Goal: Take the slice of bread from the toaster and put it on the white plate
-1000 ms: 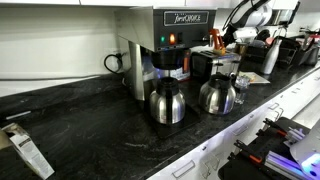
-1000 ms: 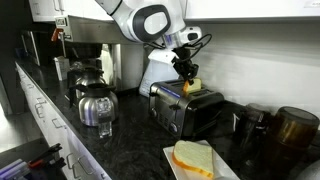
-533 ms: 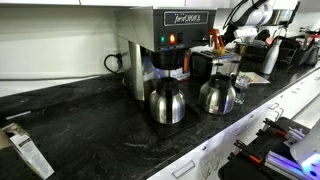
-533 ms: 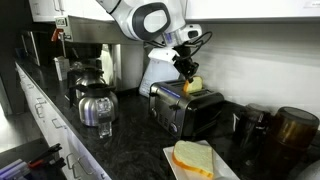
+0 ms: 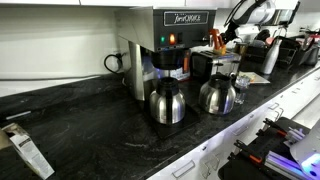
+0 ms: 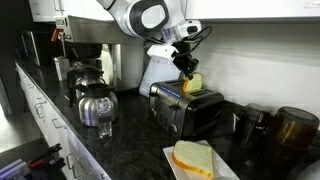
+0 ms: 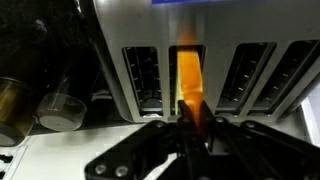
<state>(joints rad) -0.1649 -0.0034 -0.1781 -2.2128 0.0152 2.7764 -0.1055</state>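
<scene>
The toaster (image 6: 185, 108) is a dark box with shiny steel sides on the black counter; it also shows in the wrist view (image 7: 160, 75) from above, with several slots. My gripper (image 6: 189, 76) hangs right over it and is shut on the slice of bread (image 6: 194, 83), a small yellow-orange slice lifted partly clear of a slot. In the wrist view the orange slice (image 7: 187, 75) runs from the fingers (image 7: 193, 118) over the second slot. The white plate (image 6: 225, 168) lies in front of the toaster and holds another bread slice (image 6: 193, 157). In an exterior view the gripper (image 5: 218, 40) is small and far off.
Two steel carafes (image 5: 167, 102) (image 5: 217, 94) stand before the tall coffee brewer (image 5: 170, 45). In an exterior view a carafe (image 6: 97, 105) sits beside the toaster, and dark jars (image 6: 292, 125) stand on its other side. A glass jar (image 7: 15, 105) shows in the wrist view.
My gripper has risen a little with the bread slice, pulling it farther up out of the toaster slot.
</scene>
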